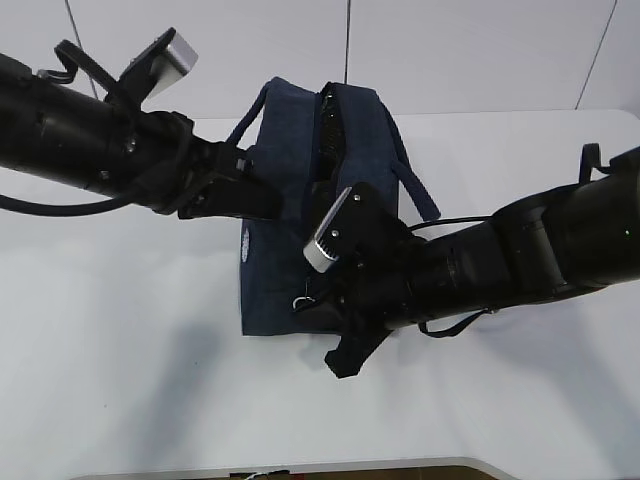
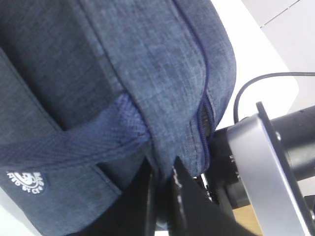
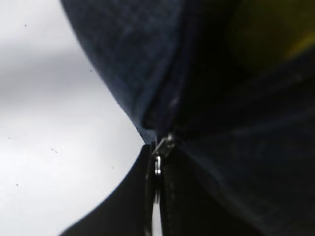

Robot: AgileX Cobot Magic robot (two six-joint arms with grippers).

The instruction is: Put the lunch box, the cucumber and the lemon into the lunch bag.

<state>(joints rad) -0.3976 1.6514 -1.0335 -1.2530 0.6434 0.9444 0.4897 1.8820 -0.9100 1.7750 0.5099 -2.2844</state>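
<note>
1. While both arms crowd the lunch bag [image 1: 300, 200] in the exterior view, the step in hand looks like working its zipper, not loading food: no lunch box, cucumber or lemon lies on the white tabletop [image 1: 120, 380] in this view. The bag sits mid-tabletop, boxy, dark navy, handles looped at its sides, with a dark gap along its top. The left hand [image 1: 262, 205] grips the bag's left side; the right hand [image 1: 325, 300] is at its near end.

2. Seen from the left wrist, the left hand [image 2: 161, 189] is clenched on a fold of the navy fabric just beside the zipper track, seemingly steadying the bag. The weave is heathered blue, with a ribbed strap and a small white logo patch.

3. Seen from the right wrist, the right hand [image 3: 158, 196] is clenched on the silver zipper pull [image 3: 158, 160], at the bag's corner. A blurred yellowish patch shows top right; I cannot tell what it is. Next, I judge, calls for a steady pull along the track while the left grip resists
</note>
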